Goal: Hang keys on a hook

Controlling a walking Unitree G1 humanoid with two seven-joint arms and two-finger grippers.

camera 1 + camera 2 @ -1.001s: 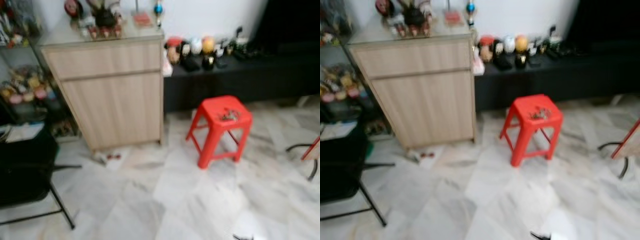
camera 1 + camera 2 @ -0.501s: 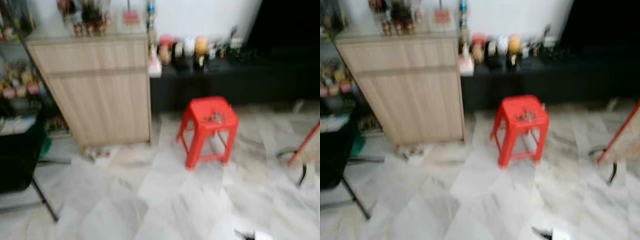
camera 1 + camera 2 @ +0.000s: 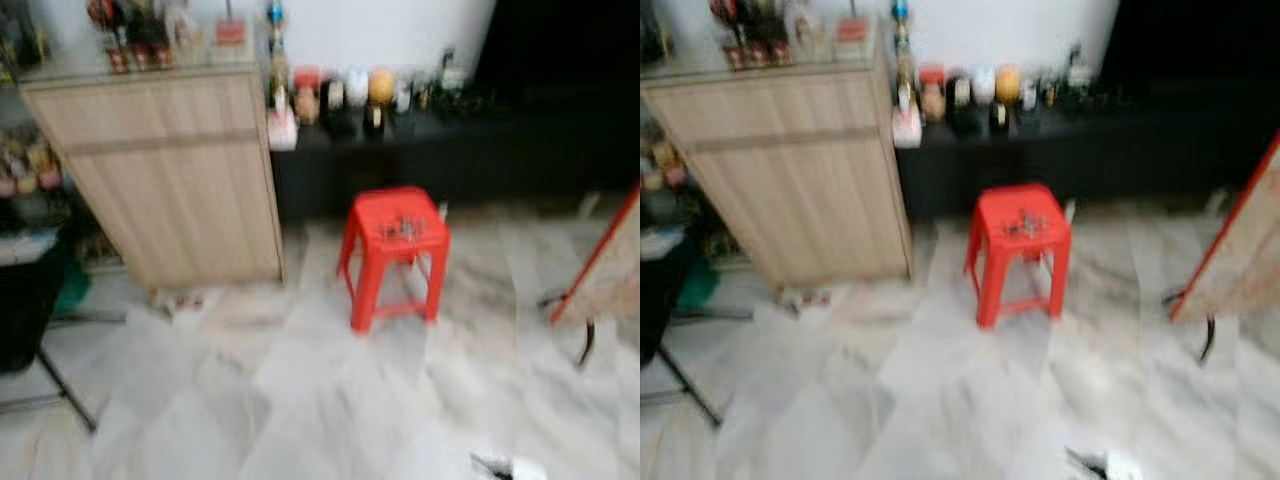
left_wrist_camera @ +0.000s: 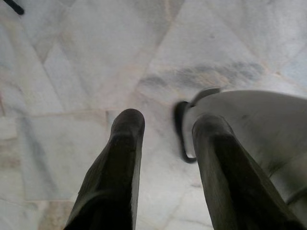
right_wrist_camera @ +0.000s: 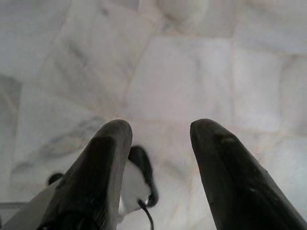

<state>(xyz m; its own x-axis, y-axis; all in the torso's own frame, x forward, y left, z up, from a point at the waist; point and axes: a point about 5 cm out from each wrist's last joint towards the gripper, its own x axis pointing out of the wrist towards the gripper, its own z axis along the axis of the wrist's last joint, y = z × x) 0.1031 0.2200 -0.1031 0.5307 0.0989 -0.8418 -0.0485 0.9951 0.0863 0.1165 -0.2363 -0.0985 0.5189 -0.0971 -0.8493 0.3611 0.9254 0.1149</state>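
A bunch of keys lies on the seat of a red plastic stool on the marble floor, a little right of centre ahead of me. The head views are blurred. In the left wrist view my left gripper hangs open over the floor tiles, nothing between its fingers. My right gripper is likewise open over the floor in the right wrist view. I see no hook in these frames.
A light wood cabinet stands at the left with figurines on top. A low black bench with small ornaments runs along the wall behind the stool. A black chair is at far left; a red-edged board leans at right.
The whole picture has shifted left as the camera turned right. The stool now sits nearer the centre, and the red-edged board shows more at the right. The keys stay on the stool.
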